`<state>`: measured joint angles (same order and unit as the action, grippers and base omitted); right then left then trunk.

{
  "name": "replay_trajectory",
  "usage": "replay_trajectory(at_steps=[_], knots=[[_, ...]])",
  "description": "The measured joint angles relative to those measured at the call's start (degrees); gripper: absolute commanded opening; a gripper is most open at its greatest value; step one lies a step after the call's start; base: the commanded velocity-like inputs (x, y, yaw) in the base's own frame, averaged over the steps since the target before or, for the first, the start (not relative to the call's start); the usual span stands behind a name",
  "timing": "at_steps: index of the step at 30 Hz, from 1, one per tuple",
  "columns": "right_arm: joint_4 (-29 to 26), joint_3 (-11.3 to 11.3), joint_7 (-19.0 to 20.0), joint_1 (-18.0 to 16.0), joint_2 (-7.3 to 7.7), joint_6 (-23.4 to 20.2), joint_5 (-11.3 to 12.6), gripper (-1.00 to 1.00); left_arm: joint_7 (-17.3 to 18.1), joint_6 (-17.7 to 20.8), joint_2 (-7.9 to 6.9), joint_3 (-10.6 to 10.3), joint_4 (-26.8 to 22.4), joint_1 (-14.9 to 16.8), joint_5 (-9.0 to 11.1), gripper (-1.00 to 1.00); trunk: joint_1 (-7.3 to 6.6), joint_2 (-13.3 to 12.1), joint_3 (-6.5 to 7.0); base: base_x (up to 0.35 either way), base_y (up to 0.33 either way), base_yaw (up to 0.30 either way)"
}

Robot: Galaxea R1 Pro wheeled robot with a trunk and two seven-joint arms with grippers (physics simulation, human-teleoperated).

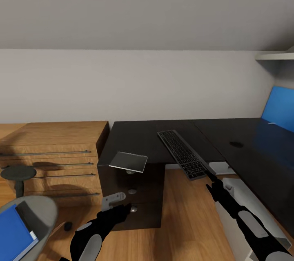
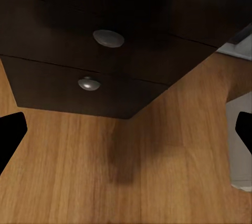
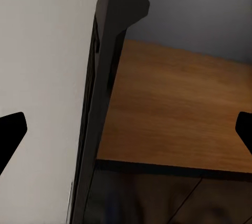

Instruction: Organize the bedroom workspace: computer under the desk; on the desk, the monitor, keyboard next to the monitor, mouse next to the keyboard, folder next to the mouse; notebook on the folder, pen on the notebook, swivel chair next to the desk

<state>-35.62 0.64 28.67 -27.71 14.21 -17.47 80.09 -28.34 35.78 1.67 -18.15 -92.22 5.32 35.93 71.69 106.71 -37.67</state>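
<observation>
The dark keyboard (image 1: 181,153) lies slantwise on the black desk (image 1: 139,138), its near end sticking out past the front edge. My right gripper (image 1: 211,182) is at that end with its fingers spread open; the keyboard (image 3: 102,93) shows edge-on between them. A grey glossy notebook (image 1: 128,161) rests on the desk corner above the drawers. My left gripper (image 1: 122,209) hangs open, holding nothing, in front of the drawer unit (image 2: 79,85). The blue folder (image 1: 14,234) lies on the swivel chair (image 1: 41,212). The white computer (image 1: 239,193) stands under the desk. The pen is out of view.
A light wooden dresser (image 1: 53,151) stands left of the desk, with the swivel chair's round dark armrest (image 1: 18,173) before it. A small dark rounded object (image 1: 67,226) lies on the floor by the chair; I cannot tell whether it is the mouse. The monitor's blue screen is at right.
</observation>
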Motion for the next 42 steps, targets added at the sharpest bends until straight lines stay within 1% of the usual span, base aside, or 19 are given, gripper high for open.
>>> replay_trajectory(at_steps=[24, 25, 42], knots=[[0.0, 0.1, 0.0, 0.0, 0.00, 0.0, -0.1, 1.00, 0.0, 0.0, 0.00, 0.0, 0.1, 0.0, 0.1, 1.00, 0.00, 0.0, 0.00, 0.027, 0.022, 0.000], [0.0, 0.1, 0.0, 0.0, 0.00, 0.0, -0.2, -1.00, 0.0, 0.0, 0.00, 0.0, 0.1, 0.0, 0.1, 1.00, 0.00, 0.0, 0.00, 0.001, 0.001, 0.000], [-0.1, 0.1, 0.2, 0.0, -0.01, 0.0, -0.2, -1.00, 0.0, 0.0, 0.00, 0.0, 0.1, 0.0, 0.2, 1.00, 0.00, 0.0, 0.00, 0.000, 0.000, 0.000]])
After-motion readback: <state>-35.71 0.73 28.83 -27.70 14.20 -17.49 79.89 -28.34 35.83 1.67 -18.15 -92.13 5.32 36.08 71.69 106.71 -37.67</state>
